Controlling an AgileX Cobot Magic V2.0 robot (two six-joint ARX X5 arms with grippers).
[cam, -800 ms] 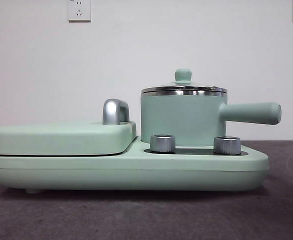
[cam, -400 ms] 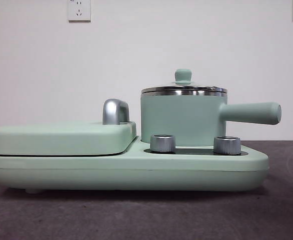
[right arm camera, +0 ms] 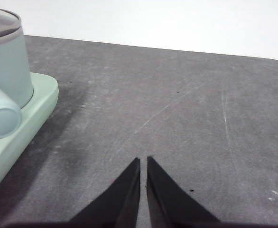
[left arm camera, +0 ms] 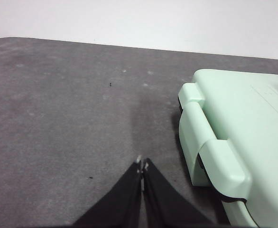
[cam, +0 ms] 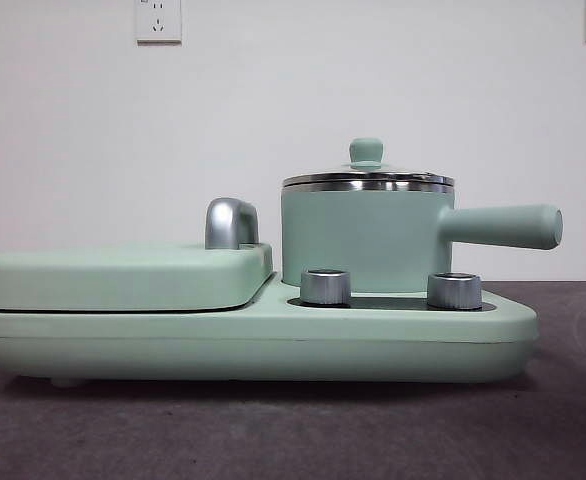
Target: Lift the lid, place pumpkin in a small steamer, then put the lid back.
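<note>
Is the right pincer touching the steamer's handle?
Apart. The right wrist view shows the right pincer over bare table, a wide stretch of mat between it and the handle.

Left gripper [left arm camera: 142, 166], right gripper [right arm camera: 143, 161] closed, empty

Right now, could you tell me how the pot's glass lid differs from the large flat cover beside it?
The lid is round, clear glass with a steel rim and a small knob; the cover is opaque mint-green and a rounded rectangle. The lid sits high on the pot; the cover lies low on the base. The cover is far wider. Both are closed, and the lid's knob matches the cover's green.
</note>
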